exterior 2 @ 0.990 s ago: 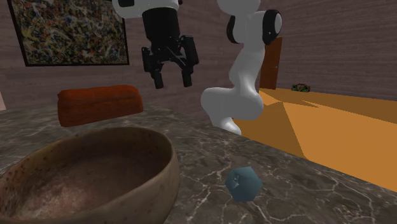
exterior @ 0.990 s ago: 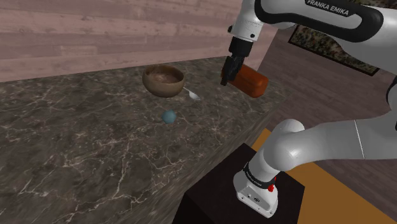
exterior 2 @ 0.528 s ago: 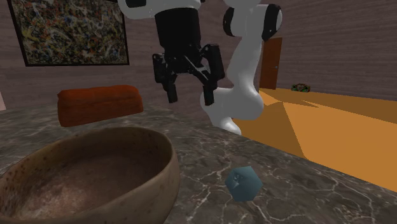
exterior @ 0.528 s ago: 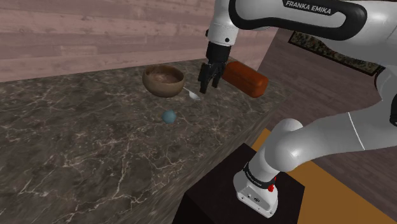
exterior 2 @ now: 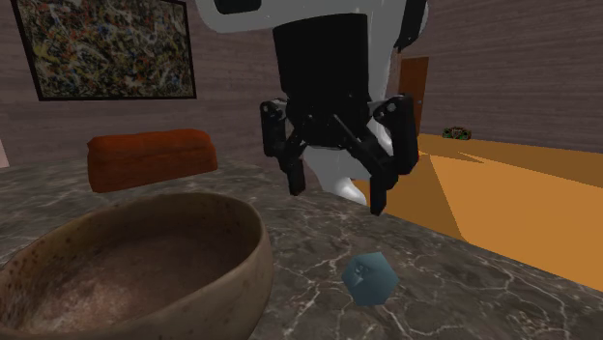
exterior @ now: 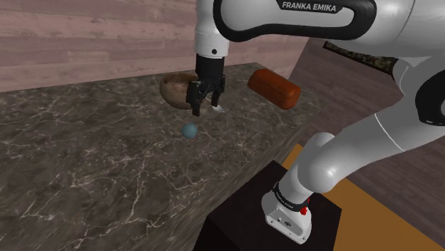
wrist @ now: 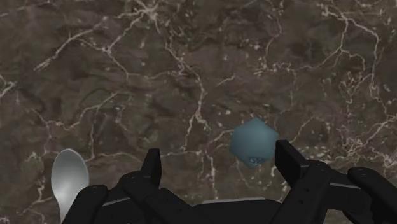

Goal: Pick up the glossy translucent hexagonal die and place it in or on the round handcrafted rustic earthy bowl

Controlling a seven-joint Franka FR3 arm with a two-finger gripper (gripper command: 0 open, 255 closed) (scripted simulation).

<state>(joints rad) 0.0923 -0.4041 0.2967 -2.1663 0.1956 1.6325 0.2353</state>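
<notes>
A small blue-grey faceted die point(exterior: 190, 130) lies on the dark marble counter point(exterior: 85, 157), a short way in front of a brown speckled bowl point(exterior: 175, 88). My gripper point(exterior: 197, 108) hangs open above the counter between bowl and die, holding nothing. In the second exterior view the die point(exterior 2: 370, 279) sits to the right of the bowl point(exterior 2: 126, 266), with the gripper point(exterior 2: 336, 196) above and behind it. Through the wrist camera the die point(wrist: 253, 143) lies close to one fingertip point(wrist: 284, 153), well below the gripper point(wrist: 218, 160).
A silver spoon point(wrist: 69, 176) lies on the counter beside the bowl. A rust-red loaf-shaped thing point(exterior: 274, 88) rests at the counter's far end under a framed painting point(exterior 2: 106, 48). The counter edge drops to an orange floor point(exterior 2: 512, 193) near my stand point(exterior: 271, 217).
The arm has swung toward the shoulder view's left and down, from beside the red loaf to over the bowl's rim and the die. The fingers stayed open.
</notes>
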